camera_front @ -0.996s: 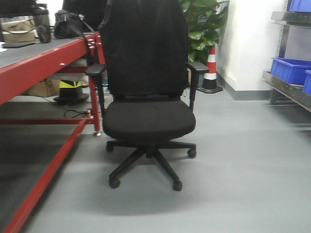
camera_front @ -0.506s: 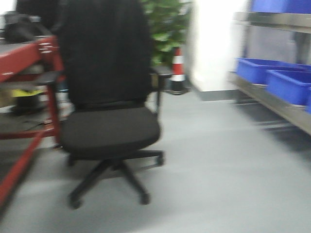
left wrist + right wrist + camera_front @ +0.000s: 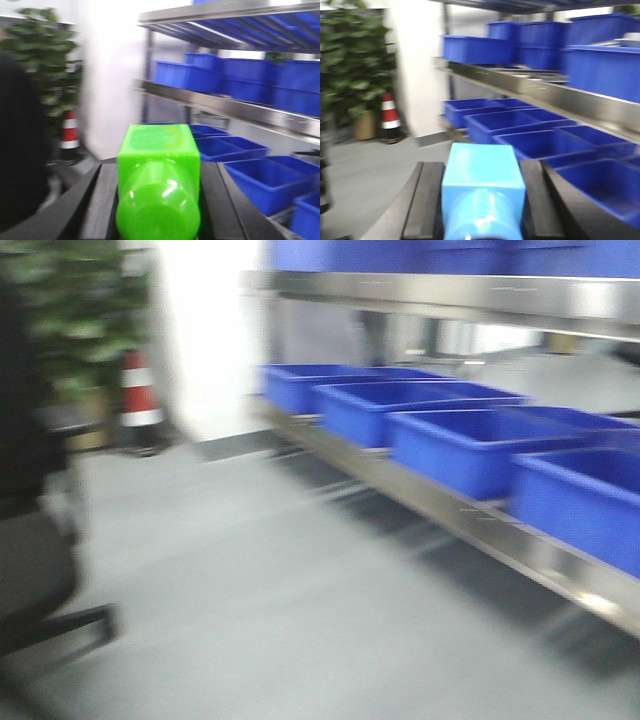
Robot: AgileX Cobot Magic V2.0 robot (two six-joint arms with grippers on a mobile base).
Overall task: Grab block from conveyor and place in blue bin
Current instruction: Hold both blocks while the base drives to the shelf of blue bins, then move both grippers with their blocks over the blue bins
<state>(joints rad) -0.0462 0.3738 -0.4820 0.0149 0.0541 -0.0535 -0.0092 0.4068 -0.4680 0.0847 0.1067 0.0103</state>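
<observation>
My left gripper (image 3: 159, 172) is shut on a bright green block (image 3: 159, 185), clamped between its two black fingers (image 3: 106, 200). My right gripper (image 3: 483, 182) is shut on a light blue block (image 3: 482, 192), held the same way. A row of blue bins (image 3: 470, 445) stands on a low steel shelf (image 3: 440, 510) at the right of the front view; they also show in the left wrist view (image 3: 265, 182) and the right wrist view (image 3: 530, 142). The conveyor is out of view. Neither gripper shows in the front view.
A black office chair (image 3: 30, 540) sits at the left edge. A potted plant (image 3: 75, 330) and a red-white traffic cone (image 3: 140, 390) stand by the white wall. Higher shelves carry more blue bins (image 3: 540, 45). Grey floor (image 3: 250, 620) lies between chair and shelf.
The front view has swung right: the chair and red table slid off to the left, and the shelf of blue bins came into view at the right.
</observation>
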